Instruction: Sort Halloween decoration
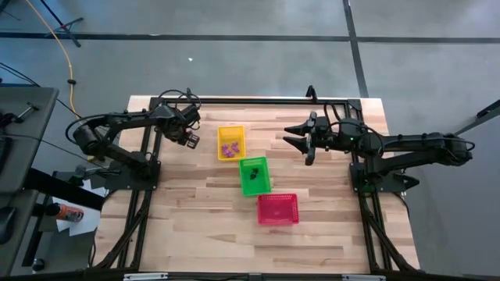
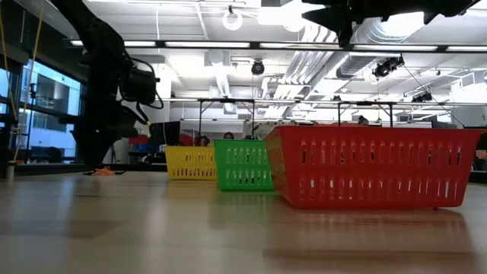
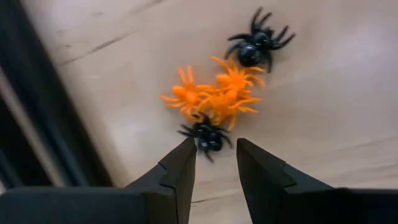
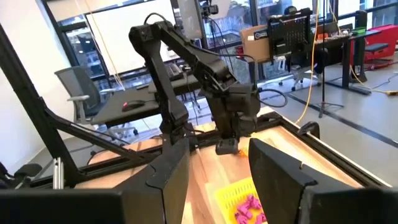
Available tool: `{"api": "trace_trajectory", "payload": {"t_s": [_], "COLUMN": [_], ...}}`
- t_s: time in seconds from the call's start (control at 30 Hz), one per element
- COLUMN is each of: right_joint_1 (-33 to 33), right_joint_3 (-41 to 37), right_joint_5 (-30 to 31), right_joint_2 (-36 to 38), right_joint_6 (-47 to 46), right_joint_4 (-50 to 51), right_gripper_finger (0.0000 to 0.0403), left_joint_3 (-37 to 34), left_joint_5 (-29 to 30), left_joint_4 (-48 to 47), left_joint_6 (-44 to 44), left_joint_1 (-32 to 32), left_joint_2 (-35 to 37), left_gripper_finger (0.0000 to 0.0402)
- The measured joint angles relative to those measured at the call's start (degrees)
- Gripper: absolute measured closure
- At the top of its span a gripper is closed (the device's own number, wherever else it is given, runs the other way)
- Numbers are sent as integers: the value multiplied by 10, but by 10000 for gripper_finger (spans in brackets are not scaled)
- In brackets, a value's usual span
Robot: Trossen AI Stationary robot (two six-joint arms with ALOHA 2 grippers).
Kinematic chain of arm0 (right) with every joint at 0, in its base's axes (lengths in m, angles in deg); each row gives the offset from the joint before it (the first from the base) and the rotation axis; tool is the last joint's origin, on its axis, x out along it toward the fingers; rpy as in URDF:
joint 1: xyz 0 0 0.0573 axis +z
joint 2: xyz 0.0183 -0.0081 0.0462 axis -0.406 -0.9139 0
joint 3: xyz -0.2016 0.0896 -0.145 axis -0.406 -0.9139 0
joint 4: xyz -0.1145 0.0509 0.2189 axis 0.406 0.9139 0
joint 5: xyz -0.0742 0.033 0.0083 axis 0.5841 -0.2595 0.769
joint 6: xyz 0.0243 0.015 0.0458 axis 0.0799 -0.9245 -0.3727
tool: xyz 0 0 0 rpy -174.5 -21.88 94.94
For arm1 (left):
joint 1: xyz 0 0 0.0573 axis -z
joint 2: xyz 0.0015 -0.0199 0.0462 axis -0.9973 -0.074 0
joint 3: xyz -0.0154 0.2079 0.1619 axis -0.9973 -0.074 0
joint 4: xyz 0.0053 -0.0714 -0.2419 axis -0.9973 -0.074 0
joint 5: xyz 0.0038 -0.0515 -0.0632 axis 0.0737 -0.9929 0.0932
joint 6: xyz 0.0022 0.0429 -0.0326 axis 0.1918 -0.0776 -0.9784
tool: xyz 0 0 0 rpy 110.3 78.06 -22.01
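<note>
A small heap of Halloween decoration lies on the wooden table at the far left. It has three orange spiders point(image 3: 214, 93), one black spider point(image 3: 258, 43) beyond them and another black spider point(image 3: 205, 135). My left gripper point(image 3: 214, 152) points down over the heap and is open, with the nearer black spider just ahead of its fingertips. In the high view my left gripper point(image 1: 190, 139) stands left of the yellow basket point(image 1: 230, 143), which holds purple trinkets point(image 1: 230, 147). My right gripper point(image 1: 301, 141) hovers open and level, right of the baskets.
A green basket point(image 1: 254, 175) with dark trinkets and a red basket point(image 1: 278, 209) run in a diagonal row from the yellow one toward the near edge. A black frame rail point(image 3: 37, 112) runs close beside the heap. Bare wood lies toward the near edge.
</note>
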Motion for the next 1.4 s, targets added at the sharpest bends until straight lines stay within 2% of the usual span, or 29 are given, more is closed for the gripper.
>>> {"api": "trace_trajectory", "payload": {"t_s": [0.43,0.67,0.77,1.03,1.2,1.4], "right_joint_1": [0,0,0,0,0,0], "right_joint_3": [0,0,0,0,0,0], "right_joint_5": [0,0,0,-1,-1,-1], "right_joint_2": [-3,-3,-3,-3,-3,-3], "right_joint_6": [0,-10,-10,-10,-10,-10], "right_joint_4": [-3,-3,-3,-3,-5,-7], "right_gripper_finger": [242,242,242,242,242,242], "left_joint_3": [3,2,1,-2,-1,-1], "left_joint_5": [-8,10,10,31,12,-47], "left_joint_4": [9,11,13,12,-8,-20], "left_joint_6": [28,42,59,64,78,79], "left_joint_1": [-2,-1,0,-3,-3,-2], "left_joint_2": [-63,-67,-64,-6,51,128], "left_gripper_finger": [296,297,309,394,392,400]}}
